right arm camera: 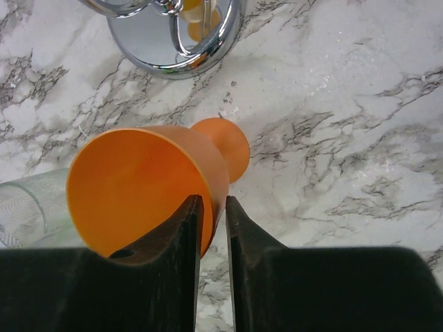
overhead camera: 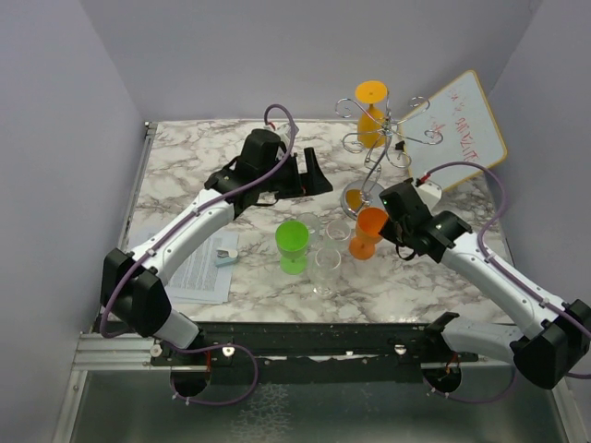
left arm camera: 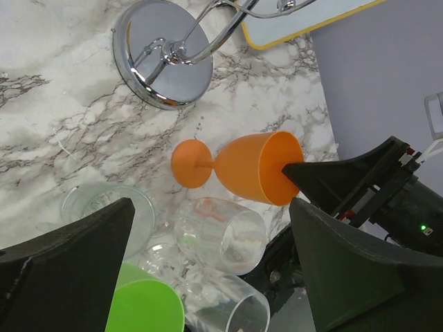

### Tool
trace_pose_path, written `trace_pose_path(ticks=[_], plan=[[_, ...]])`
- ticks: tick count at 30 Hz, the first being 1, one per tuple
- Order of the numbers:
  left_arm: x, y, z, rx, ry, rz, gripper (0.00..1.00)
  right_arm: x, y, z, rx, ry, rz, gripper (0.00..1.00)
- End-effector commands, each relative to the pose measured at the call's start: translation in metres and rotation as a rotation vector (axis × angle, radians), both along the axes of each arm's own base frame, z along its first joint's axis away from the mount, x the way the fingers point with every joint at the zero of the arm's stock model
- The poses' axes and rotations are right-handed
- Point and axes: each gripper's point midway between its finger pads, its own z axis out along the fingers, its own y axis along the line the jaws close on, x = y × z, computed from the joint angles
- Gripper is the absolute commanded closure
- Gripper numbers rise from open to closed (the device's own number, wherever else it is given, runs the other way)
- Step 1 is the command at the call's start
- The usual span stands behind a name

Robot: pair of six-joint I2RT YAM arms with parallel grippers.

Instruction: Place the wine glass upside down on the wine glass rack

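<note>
The right gripper (right arm camera: 211, 206) is blocking the near rim of the orange glass (right arm camera: 138, 176) in its own wrist view. There the rack (overhead camera: 374, 138) is showing only as part of its shiny round base and some of its stem and curled wires, cut off at the top edge. From above, the gripper's body is hiding the spot where its fingers meet the glass, and it is hard to tell whether the glass's foot is touching the table (overhead camera: 185, 166). The clear glasses (overhead camera: 326, 268) near the middle are blending into the marble, so their number is uncertain. The right gripper is pinching the orange glass by its rim, one finger inside the bowl and one outside, clamped on the wall. The orange glass is being held just near of the rack's base and right of the green glass (overhead camera: 293, 245), its mouth toward the gripper and its foot away from it. A yellow glass (overhead camera: 371, 109) is hanging upside down among the rack's curled arms. The left gripper (overhead camera: 314, 173) is hovering left of the rack, fingers spread wide and holding nothing, apart from the orange glass.
</note>
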Motion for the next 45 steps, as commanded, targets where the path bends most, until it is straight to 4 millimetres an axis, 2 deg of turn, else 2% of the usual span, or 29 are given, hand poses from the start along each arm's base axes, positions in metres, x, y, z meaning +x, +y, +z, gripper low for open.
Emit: trace_pose_path(ticks=[1, 6, 9, 15, 21, 26, 30, 34, 36, 38, 41, 45], plan=[[0.001, -0.017, 0.011, -0.041, -0.010, -0.028, 0.06, 0.009, -0.004, 0.005, -0.028, -0.066, 0.001, 0.78], [0.001, -0.026, 0.008, -0.048, -0.004, -0.033, 0.06, 0.005, -0.011, 0.009, -0.054, -0.056, -0.013, 0.98], [0.002, -0.027, 0.011, -0.061, 0.005, -0.012, 0.07, 0.002, -0.016, 0.018, -0.048, -0.070, -0.029, 0.99], [0.003, -0.024, 0.030, -0.114, -0.003, 0.040, 0.07, -0.004, -0.025, 0.070, 0.011, -0.220, -0.024, 0.99], [0.008, -0.002, 0.061, -0.187, -0.026, 0.216, 0.07, -0.015, -0.026, 0.135, 0.113, -0.465, 0.075, 0.99], [0.006, 0.032, 0.070, -0.260, 0.039, 0.447, 0.07, -0.021, -0.003, 0.182, 0.279, -0.694, 0.213, 0.99], [-0.002, 0.043, 0.078, -0.334, 0.090, 0.519, 0.06, -0.018, 0.027, 0.205, 0.368, -0.774, 0.337, 0.99], [-0.005, 0.048, 0.087, -0.359, 0.090, 0.534, 0.05, -0.012, 0.063, 0.215, 0.443, -0.809, 0.472, 0.99], [-0.006, 0.055, 0.084, -0.343, 0.079, 0.563, 0.03, -0.006, 0.076, 0.219, 0.465, -0.832, 0.519, 0.99], [-0.008, 0.065, 0.084, -0.343, 0.069, 0.603, 0.01, 0.001, 0.086, 0.226, 0.473, -0.866, 0.546, 0.99], [-0.009, 0.078, 0.085, -0.363, 0.063, 0.662, 0.01, 0.015, 0.098, 0.227, 0.435, -0.893, 0.586, 0.99], [-0.008, 0.082, 0.079, -0.417, 0.121, 0.726, 0.01, 0.024, 0.114, 0.230, 0.428, -0.940, 0.645, 0.99]])
